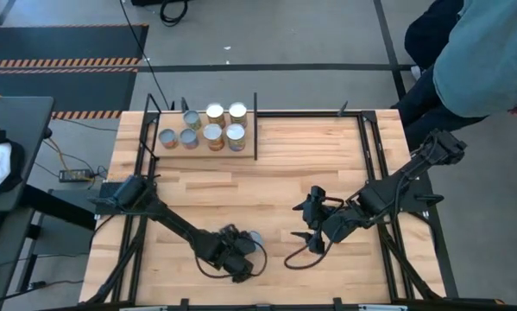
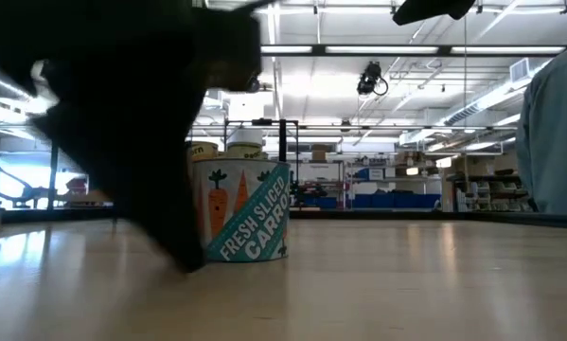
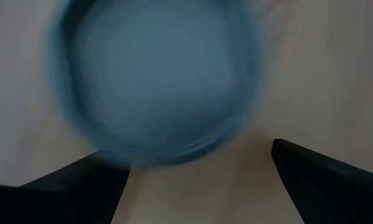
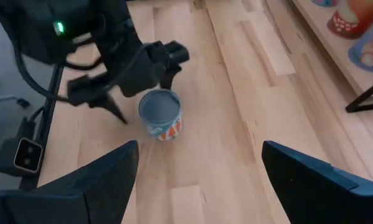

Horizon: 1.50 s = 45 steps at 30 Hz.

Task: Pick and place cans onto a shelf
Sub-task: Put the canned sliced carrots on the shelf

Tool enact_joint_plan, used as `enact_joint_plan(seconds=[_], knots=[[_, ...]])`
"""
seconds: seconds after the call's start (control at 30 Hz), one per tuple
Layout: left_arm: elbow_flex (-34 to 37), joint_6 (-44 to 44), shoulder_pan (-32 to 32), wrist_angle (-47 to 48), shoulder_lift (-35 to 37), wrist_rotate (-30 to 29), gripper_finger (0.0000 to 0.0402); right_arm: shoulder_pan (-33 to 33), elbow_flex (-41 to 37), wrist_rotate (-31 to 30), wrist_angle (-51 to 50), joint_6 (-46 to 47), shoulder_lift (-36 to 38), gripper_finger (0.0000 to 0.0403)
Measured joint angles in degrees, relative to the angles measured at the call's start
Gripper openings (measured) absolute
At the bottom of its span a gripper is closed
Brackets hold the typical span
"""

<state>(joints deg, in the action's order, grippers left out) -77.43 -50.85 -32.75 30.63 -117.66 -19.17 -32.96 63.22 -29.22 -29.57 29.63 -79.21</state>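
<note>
One can with a carrot label stands upright on its base on the tabletop near the front edge. My left gripper slants down at it, open. Its fingers stand to either side of the can's round top, and no touch shows. The right wrist view shows the left gripper right behind the can. My right gripper hovers open to the can's right, nothing between its fingers. Several more cans stand on the shelf at the far left.
Black frame rods run along the table's sides. A person stands beyond the far right corner. Bare wood lies between the shelf and both grippers. In the low view my left arm blocks the left of the picture.
</note>
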Motion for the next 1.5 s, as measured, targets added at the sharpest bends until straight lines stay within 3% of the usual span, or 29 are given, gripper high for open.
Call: enact_joint_plan(seconds=[0.07, 0.33, 0.53, 0.7, 0.93, 1.07, 1.27, 1.5], knots=[[-0.30, 0.29, 0.06, -3.84, -1.38, -1.36, 0.0393, -0.37, 0.00, -0.17, 0.18, -0.59, -0.40, 0.0348], [-0.05, -0.26, 0.45, -4.85, -1.65, -4.40, 0.0393, -2.65, 0.00, 0.30, -0.56, 0.17, 0.25, 0.0348], [0.17, 8.83, 0.27, -12.56, -1.78, -4.98, 0.0393, -3.94, 0.02, 2.63, -4.32, -1.14, 0.40, 0.0348], [0.15, 13.77, -0.15, -12.09, -2.07, -6.77, 0.0393, -4.91, -1.29, 3.30, -7.09, -3.23, -7.04, 0.0348], [0.13, 12.55, 1.50, -12.83, -2.02, -7.82, 0.0393, -2.17, -2.60, -0.09, 2.04, -2.04, -22.67, 0.0348], [0.11, 14.44, 2.28, -13.25, -2.02, -5.25, 0.0393, -0.13, -0.87, -0.99, 7.56, -2.33, -28.82, 0.0348], [0.09, 17.01, 2.49, -16.90, -1.96, -3.54, 0.0393, 2.18, 4.77, 2.05, 10.45, -0.26, -31.52, 0.0348], [0.02, 16.19, 2.67, -16.23, -1.91, -1.38, 0.0390, 2.38, 5.06, 0.77, 14.29, 0.88, -31.25, 0.0348]])
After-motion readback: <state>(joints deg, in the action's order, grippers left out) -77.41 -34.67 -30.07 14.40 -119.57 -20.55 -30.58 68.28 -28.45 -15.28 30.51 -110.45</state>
